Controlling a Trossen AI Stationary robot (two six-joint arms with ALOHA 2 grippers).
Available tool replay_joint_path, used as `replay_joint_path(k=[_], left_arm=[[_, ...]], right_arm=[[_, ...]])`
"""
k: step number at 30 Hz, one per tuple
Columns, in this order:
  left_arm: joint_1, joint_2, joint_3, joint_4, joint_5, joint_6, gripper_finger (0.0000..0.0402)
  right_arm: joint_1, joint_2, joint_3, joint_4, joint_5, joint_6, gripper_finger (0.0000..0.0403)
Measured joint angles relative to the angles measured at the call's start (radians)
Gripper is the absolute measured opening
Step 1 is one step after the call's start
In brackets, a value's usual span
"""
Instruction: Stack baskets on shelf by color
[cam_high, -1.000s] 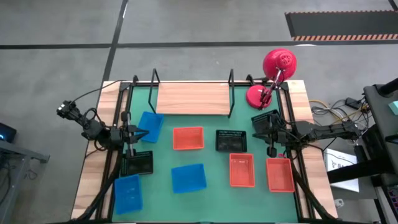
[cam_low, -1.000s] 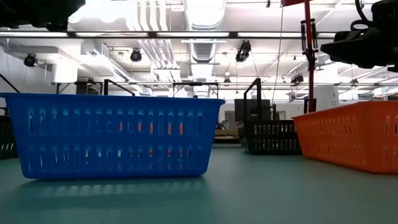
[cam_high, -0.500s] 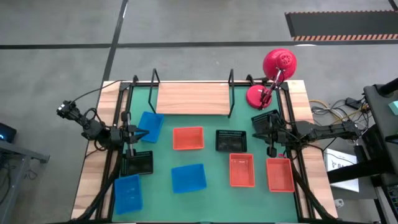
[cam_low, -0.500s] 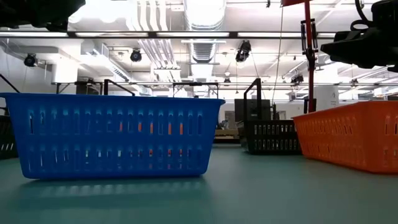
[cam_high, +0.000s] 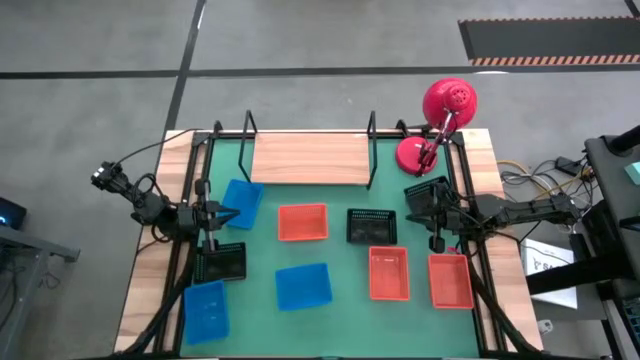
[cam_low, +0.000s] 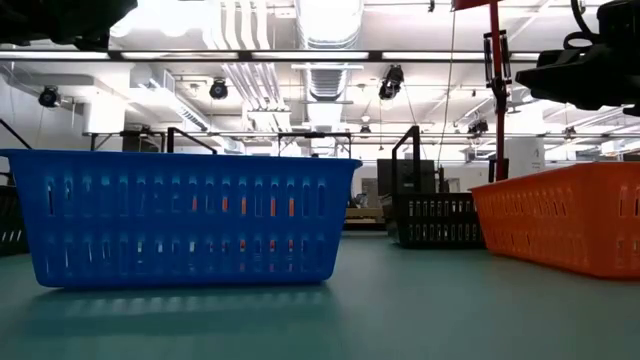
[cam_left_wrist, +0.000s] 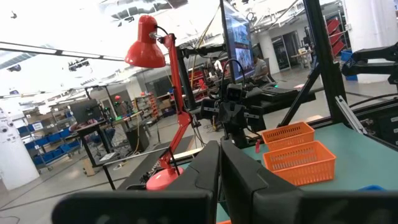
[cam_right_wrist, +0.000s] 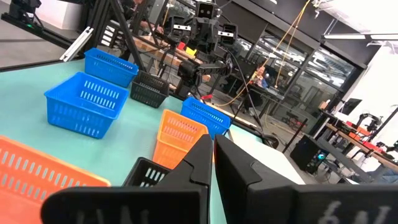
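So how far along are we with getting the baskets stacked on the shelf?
Nothing is done yet: the shelf is bare. All nine baskets lie loose on the green mat: three blue, three orange, three black. Nothing is in hand: the left pincer and right pincer are both shut on nothing, over the mat's side edges. All sorting and stacking remains.

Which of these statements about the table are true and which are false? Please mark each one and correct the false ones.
1. The shelf has no basket on it. True.
2. Three orange baskets lie on the green mat. True: one near the middle, two toward the right.
3. The red lamp stands at the left end of the shelf. False: it stands at the right end.
4. The left gripper holds a blue basket. False: it is shut and holds nothing, beside a blue basket.
5. The right gripper is wide open. False: it is shut.
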Motion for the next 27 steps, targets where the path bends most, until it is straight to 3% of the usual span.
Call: replay_joint_path(k=[5,10,13,27], left_arm=[[0.000,0.000,0.000,0.016,0.005,-0.011,0.0000],[0.000,0.000,0.000,0.156,0.039,-0.080,0.0000],[0.000,0.000,0.000,0.253,0.040,-0.080,0.0000],[0.000,-0.002,0.000,0.364,0.041,-0.081,0.0000]], right_arm=[[-0.002,0.000,0.000,0.020,0.020,0.013,0.0011],[0.000,0.000,0.000,0.041,-0.024,0.577,0.0011],[-0.001,0.000,0.000,0.049,-0.006,0.751,0.0011],[-0.001,0.000,0.000,0.099,-0.006,0.739,0.0011]])
